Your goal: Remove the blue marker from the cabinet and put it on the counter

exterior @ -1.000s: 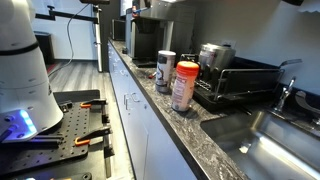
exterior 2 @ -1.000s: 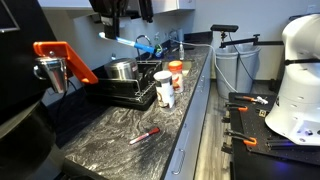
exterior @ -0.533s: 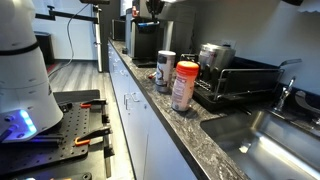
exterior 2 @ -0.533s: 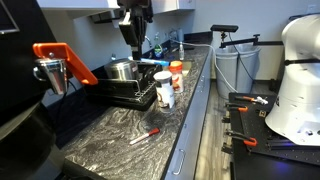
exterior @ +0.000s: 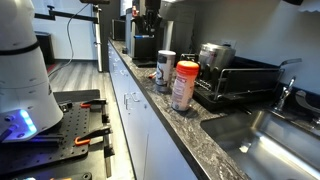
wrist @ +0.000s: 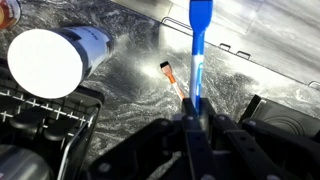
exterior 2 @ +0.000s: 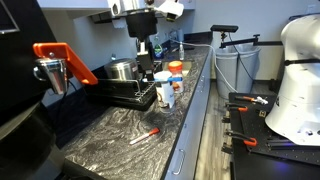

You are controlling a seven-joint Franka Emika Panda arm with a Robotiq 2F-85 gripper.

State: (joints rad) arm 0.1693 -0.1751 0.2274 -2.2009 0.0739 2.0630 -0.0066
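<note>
My gripper (wrist: 195, 122) is shut on the blue marker (wrist: 197, 48), which sticks straight out from between the fingers. It hangs above the counter (wrist: 130, 85), dark speckled stone. In both exterior views the gripper (exterior 2: 143, 45) (exterior: 150, 25) points down over the counter (exterior 2: 105, 140) (exterior: 190, 125), near the dish rack. The marker can be seen in exterior view 2. The cabinet is clearly in view.
A red marker (wrist: 173, 78) (exterior 2: 144, 135) lies on the counter below. A metal can with a white lid (wrist: 45, 60) (exterior 2: 163, 88), an orange-lidded jar (exterior 2: 176, 75) (exterior: 185, 85) and a black dish rack (exterior 2: 125, 92) (exterior: 240, 85) stand close by. A sink (exterior: 270, 140) lies beyond.
The gripper has swung away from the upper wall area and come down over the counter, still holding the blue marker sideways.
</note>
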